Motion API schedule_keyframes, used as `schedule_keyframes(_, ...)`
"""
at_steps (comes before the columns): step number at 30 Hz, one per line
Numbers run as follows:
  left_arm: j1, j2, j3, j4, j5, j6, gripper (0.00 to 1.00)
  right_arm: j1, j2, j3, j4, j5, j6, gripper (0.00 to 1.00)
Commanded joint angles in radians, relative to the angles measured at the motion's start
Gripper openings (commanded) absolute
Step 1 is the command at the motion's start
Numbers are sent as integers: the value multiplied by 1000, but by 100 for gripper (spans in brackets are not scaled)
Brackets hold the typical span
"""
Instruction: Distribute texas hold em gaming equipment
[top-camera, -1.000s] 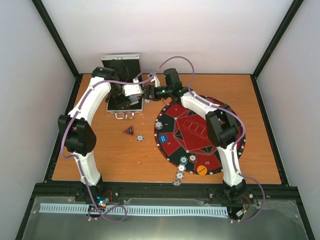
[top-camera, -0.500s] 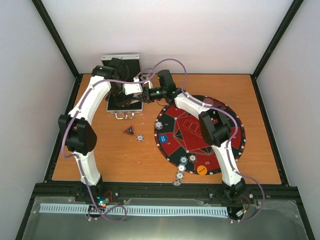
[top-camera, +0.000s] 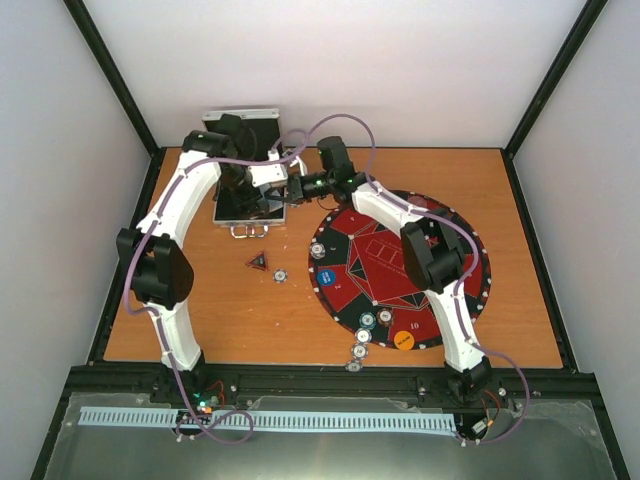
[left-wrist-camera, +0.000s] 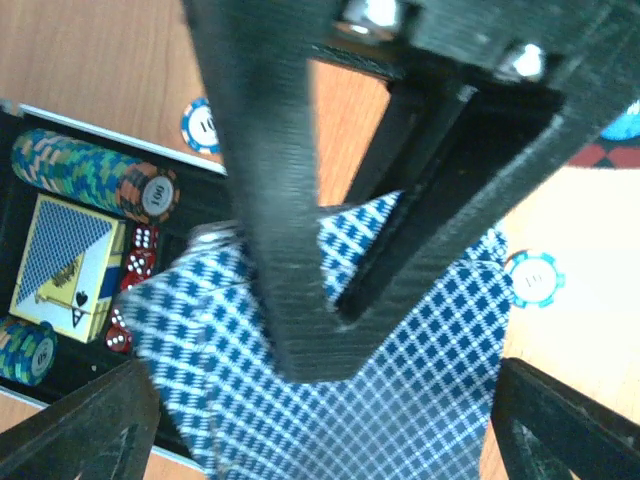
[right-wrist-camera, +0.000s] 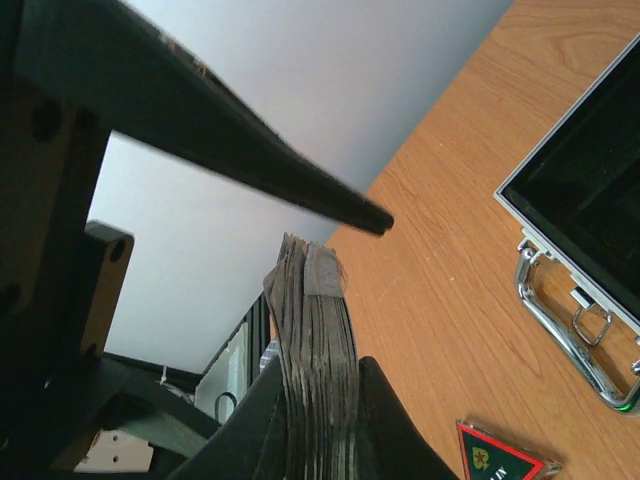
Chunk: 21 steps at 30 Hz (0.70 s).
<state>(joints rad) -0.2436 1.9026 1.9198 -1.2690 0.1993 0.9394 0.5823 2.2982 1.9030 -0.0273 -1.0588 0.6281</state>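
Note:
A deck of playing cards with blue checked backs hangs over the open case. My right gripper is shut on it, and the card edges stand up between its fingers. The left gripper is open, its fingertips wide apart on either side of the deck. In the top view the left gripper and right gripper meet at the case's right edge. Poker chips lie on the round red and black mat, along with a blue disc and an orange disc.
The case holds chip stacks, a card box and red dice. Its metal handle faces the table's near edge. A dark triangular marker and a loose chip lie left of the mat. More chips sit by the near edge.
The right gripper has shut on the deck. The left gripper, which held the deck, has opened.

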Motion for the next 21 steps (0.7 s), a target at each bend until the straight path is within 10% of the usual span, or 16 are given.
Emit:
schedule_keyframes(1, 79, -43, 32, 79, 175, 15, 92, -9, -75, 2, -19, -10, -36, 3)
schedule_keyframes(8, 131, -54, 68, 60, 473, 162, 97, -29, -87, -1, 69, 11, 78, 3)
schedule_keyframes(21, 128, -45, -60, 229, 411, 201, 97, -39, -134, -38, 106, 97, 164, 3)
